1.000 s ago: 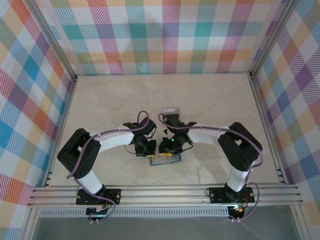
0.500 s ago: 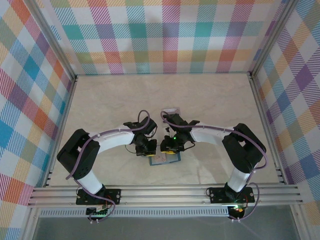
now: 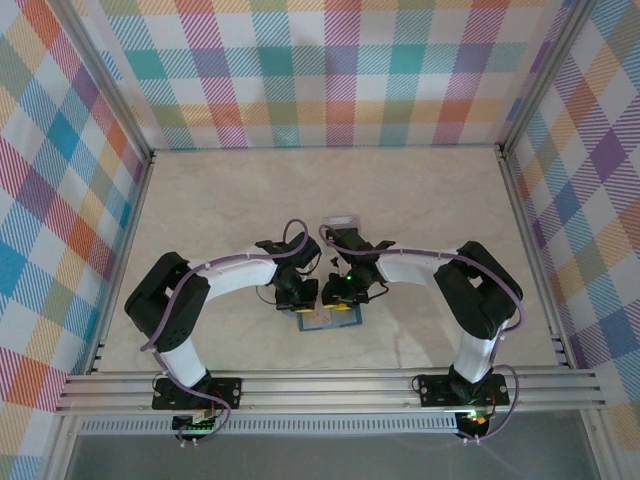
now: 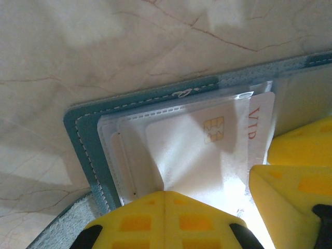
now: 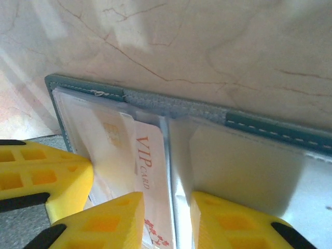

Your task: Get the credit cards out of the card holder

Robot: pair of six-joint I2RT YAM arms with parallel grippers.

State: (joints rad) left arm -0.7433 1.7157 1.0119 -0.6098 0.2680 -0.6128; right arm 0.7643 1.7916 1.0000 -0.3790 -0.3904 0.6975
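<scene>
**A:** What is shifting on the pale marble-patterned surface?

**B:** Mostly the black-and-white left arm. Its elbow is sitting further in toward the middle than a second ago, and its wrist is crowding closer to the matching right arm. The right arm is swaying out and coming back to nearly where it began.

**A:** And the small teal-blue stitched card holder?

**B:** It is lying open and flat on the surface midway between the arms, under both wrists. It is not appearing to move at all.

**A:** So what are the jaws doing?

**B:** The left jaws are pressed together. Their yellow tips are bearing down on the clear plastic sleeve that is covering the white credit card with the gold chip. I am reading that as pinning, not pulling. The right jaws are standing partly spread just beside them. They are straddling the end of the white credit card lettered VIP in red, near the holder's fold.

**A:** Meaning what for the job?

**B:** Both cards are still sitting inside their sleeves, so nothing is out yet. The arms are looking as if they are settling their hold for a first pull, with the VIP card the likelier one.
</scene>
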